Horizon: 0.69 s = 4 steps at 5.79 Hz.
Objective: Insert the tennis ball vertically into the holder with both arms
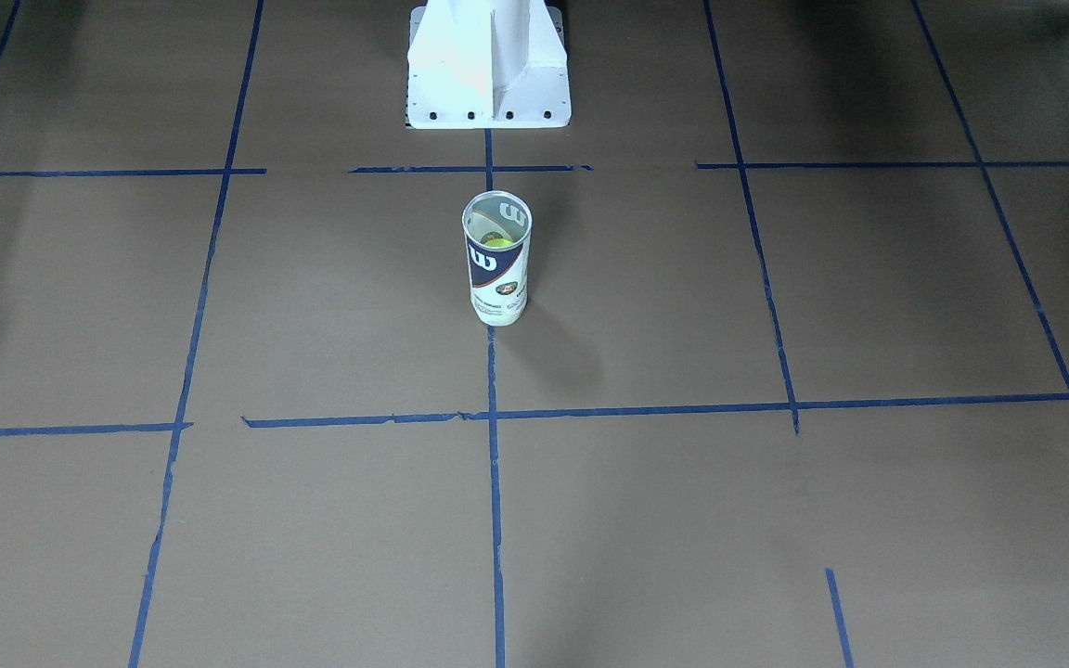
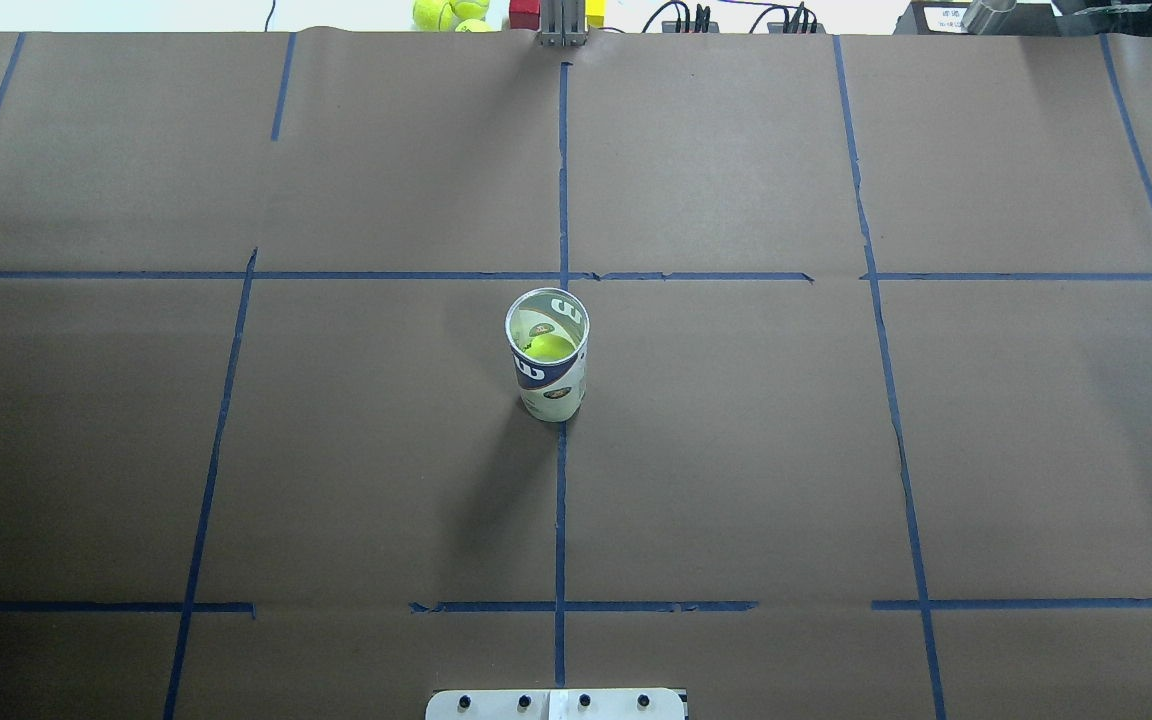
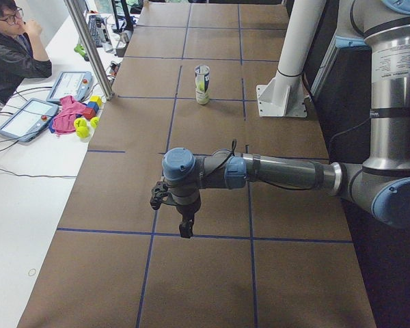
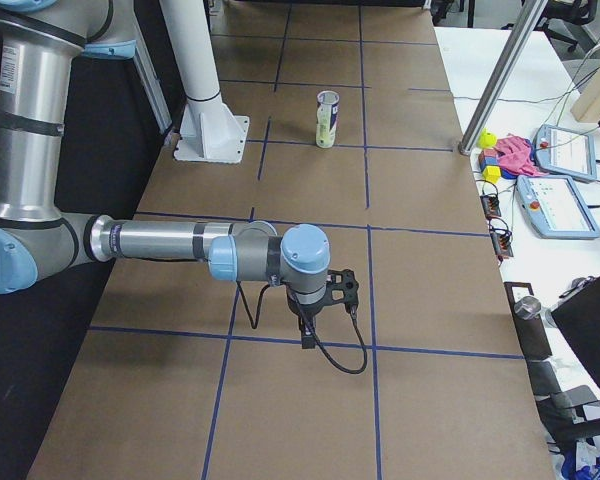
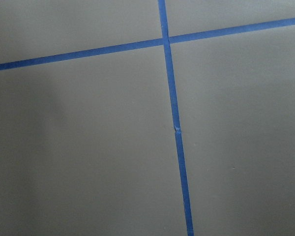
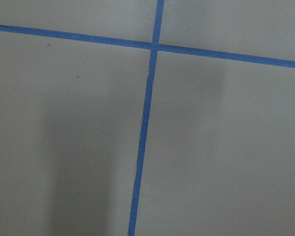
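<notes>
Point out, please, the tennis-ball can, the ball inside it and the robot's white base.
can [image 2: 548,390]: overhead view, on its labelled side wall below the rim.
ball [image 2: 549,347]: overhead view, on its top, seen through the can's open mouth.
base [image 1: 446,93]: front-facing view, on its white foot.

A wide table [image 2: 736,450] covered in brown paper fills the scene; blue tape lines [image 2: 560,500] cross the paper in a loose grid, with several runs broken or ragged at their ends; light falls evenly from above and leaves only soft, dim shadows on the paper; along the table's far edge in the overhead view runs a white bench [image 3: 27,205]; a metal post [image 3: 89,48] rises where bench and table meet; on the bench lie a grey touch-screen tablet [image 3: 29,116], a second one [image 3: 72,85] farther along, a crumpled pink cloth [image 3: 65,113] and small coloured blocks [image 3: 90,109]; a person [image 3: 10,48] in dark clothes sits at the bench; a black office chair [image 4: 570,15] stands beyond it.
</notes>
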Each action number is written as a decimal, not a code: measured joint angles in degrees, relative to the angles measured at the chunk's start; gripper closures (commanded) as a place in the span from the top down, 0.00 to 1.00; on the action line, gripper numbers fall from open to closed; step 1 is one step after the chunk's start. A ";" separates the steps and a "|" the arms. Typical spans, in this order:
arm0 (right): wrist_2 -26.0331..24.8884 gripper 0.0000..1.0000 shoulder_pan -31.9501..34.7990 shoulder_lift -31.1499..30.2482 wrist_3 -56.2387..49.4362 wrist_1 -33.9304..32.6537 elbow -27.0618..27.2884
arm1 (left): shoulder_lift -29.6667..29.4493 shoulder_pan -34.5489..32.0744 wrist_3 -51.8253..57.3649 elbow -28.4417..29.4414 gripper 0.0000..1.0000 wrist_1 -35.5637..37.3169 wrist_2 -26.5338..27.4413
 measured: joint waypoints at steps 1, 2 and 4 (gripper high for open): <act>0.02 1.00 0.00 0.00 0.00 0.01 0.01 | 0.00 0.00 0.00 0.21 1.00 -0.01 -0.03; 0.08 1.00 0.00 0.00 0.00 0.01 0.06 | 0.01 0.01 -0.01 0.37 1.00 -0.02 -0.07; 0.18 1.00 0.00 0.00 0.07 0.33 0.08 | 0.01 0.00 0.00 0.44 1.00 -0.02 -0.09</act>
